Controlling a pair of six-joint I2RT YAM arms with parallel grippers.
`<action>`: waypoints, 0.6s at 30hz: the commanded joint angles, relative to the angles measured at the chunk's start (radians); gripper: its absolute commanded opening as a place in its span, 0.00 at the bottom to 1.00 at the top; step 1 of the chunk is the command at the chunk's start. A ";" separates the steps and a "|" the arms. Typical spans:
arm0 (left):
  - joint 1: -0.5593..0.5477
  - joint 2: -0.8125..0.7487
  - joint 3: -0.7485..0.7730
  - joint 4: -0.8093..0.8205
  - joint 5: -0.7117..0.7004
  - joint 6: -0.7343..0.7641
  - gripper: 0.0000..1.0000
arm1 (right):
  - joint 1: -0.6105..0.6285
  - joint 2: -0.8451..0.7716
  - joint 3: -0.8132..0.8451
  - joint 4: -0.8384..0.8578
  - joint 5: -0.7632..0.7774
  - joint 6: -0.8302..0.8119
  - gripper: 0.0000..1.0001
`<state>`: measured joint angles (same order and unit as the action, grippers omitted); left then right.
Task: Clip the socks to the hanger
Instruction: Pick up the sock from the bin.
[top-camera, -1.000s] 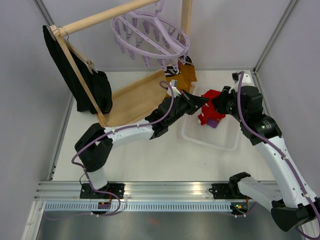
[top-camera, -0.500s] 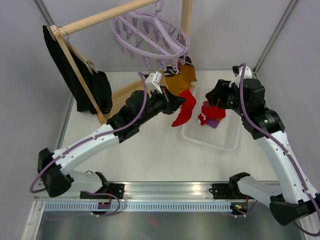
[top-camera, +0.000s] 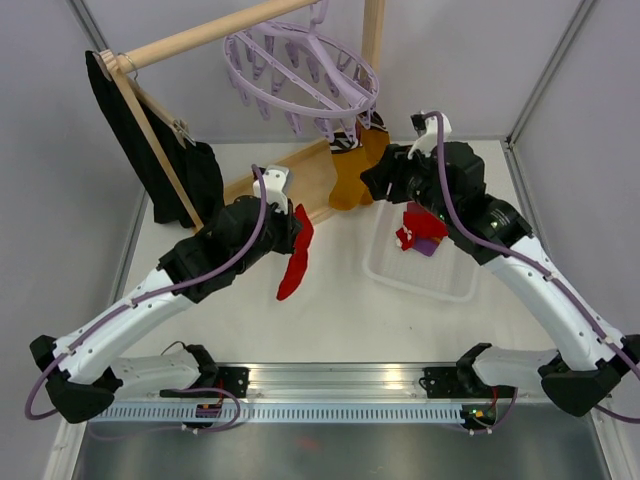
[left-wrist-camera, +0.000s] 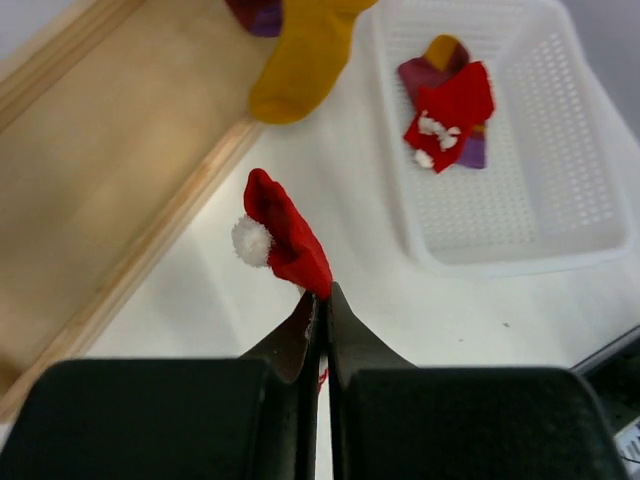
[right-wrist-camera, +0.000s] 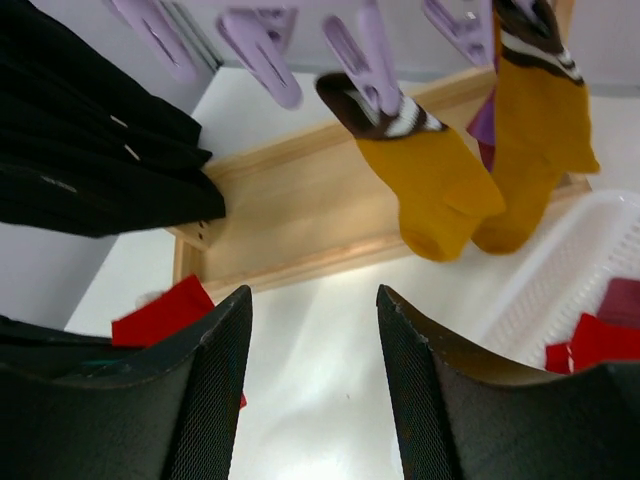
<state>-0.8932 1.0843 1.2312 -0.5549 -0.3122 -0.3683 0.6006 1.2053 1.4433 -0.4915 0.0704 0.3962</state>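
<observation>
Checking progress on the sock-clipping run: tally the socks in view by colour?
Mustard socks, clipped to the hanger: 2
Red socks, one in the left gripper, one in the basket: 2
Purple-and-mustard sock, under the red one in the basket: 1
Purple sock, hanging behind the mustard ones: 1
Total: 6 socks showing; the basket pile may hide more.

No readable text, labels, brands or numbers on anything in these views.
</observation>
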 joint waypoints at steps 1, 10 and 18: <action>0.002 -0.050 0.013 -0.115 -0.152 0.058 0.02 | 0.085 0.060 0.095 0.105 0.124 0.001 0.59; 0.002 -0.096 0.004 -0.158 -0.160 0.072 0.02 | 0.291 0.295 0.290 0.175 0.475 -0.045 0.56; 0.002 -0.115 0.024 -0.181 -0.151 0.103 0.02 | 0.312 0.419 0.379 0.218 0.667 -0.092 0.56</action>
<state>-0.8932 0.9936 1.2293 -0.7242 -0.4469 -0.3168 0.9058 1.6016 1.7565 -0.3340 0.6094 0.3416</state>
